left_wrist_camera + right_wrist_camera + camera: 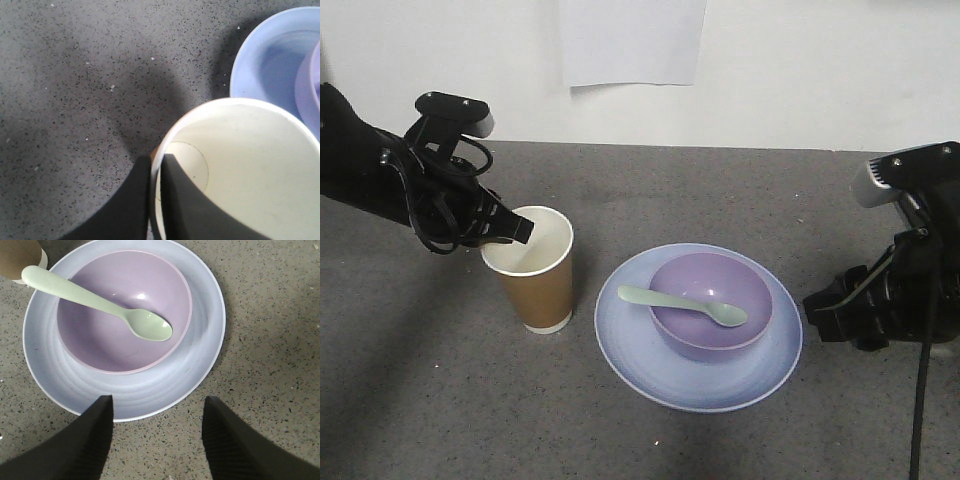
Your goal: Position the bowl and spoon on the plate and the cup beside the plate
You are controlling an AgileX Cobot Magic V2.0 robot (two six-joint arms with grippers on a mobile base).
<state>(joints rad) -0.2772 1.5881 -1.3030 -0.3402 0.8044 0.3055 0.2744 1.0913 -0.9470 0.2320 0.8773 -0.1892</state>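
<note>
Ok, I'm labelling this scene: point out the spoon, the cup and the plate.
spoon (100,302): right wrist view, middle of its handle.
cup (542,295): front view, brown outer wall.
plate (620,335): front view, bare left rim.

Colour rundown: the cup (536,280) is kraft brown outside with a white rim, a white base band and a creamy off-white inside. The plate (650,360) is pale blue-lilac, plain, no print. The bowl (710,310) is smooth lavender purple. The spoon (682,306) is pale mint green. The counter (420,400) is grey with fine dark and white speckles. Both hands (523,229) (817,312) are matte black, and the wall (800,70) is white.
</note>
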